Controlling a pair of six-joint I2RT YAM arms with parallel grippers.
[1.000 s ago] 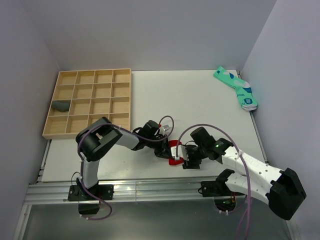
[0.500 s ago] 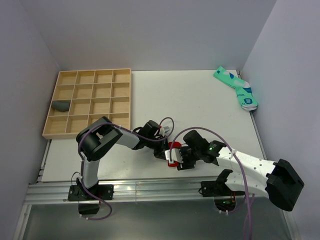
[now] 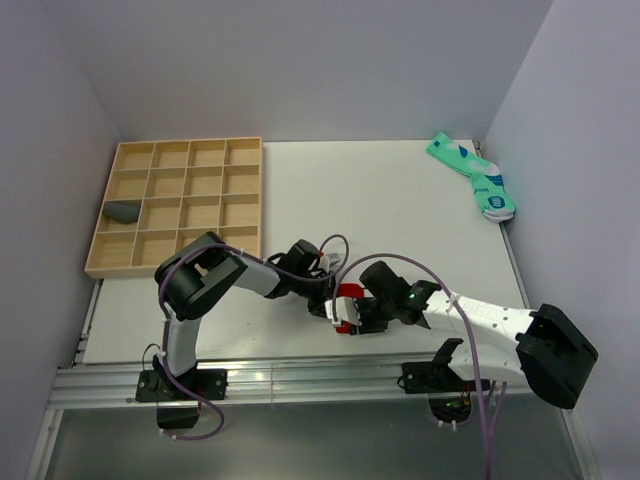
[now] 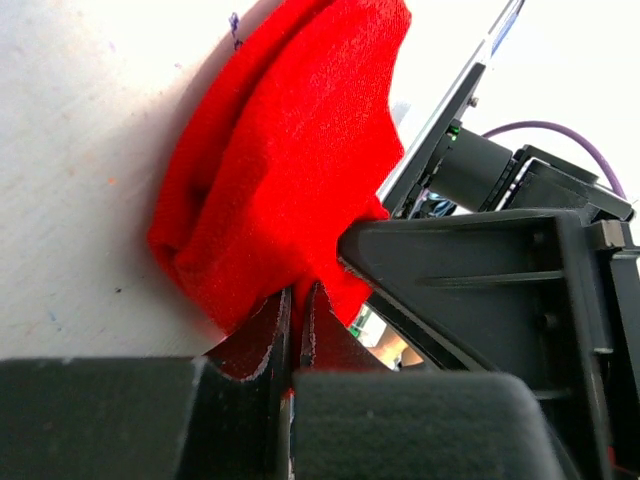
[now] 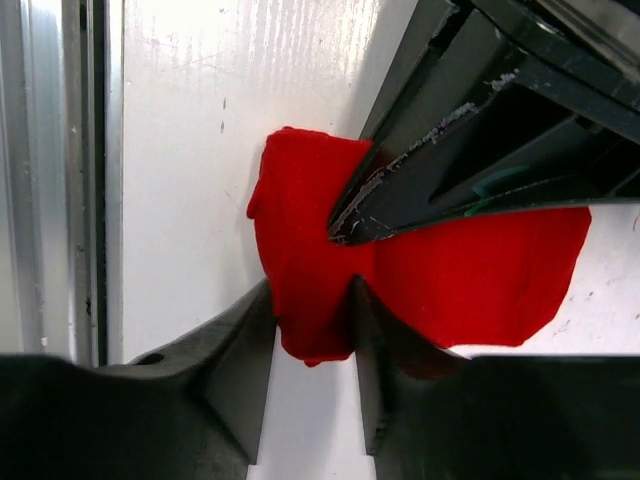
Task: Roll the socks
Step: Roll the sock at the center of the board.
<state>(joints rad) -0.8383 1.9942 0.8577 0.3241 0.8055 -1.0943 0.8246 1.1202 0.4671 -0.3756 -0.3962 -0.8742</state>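
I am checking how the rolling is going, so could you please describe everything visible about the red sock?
The bright red knit fabric sock lies bunched into a folded lump on the white table near its front edge. The left tool is shut, pinching one fold; the right tool straddles another part of it.
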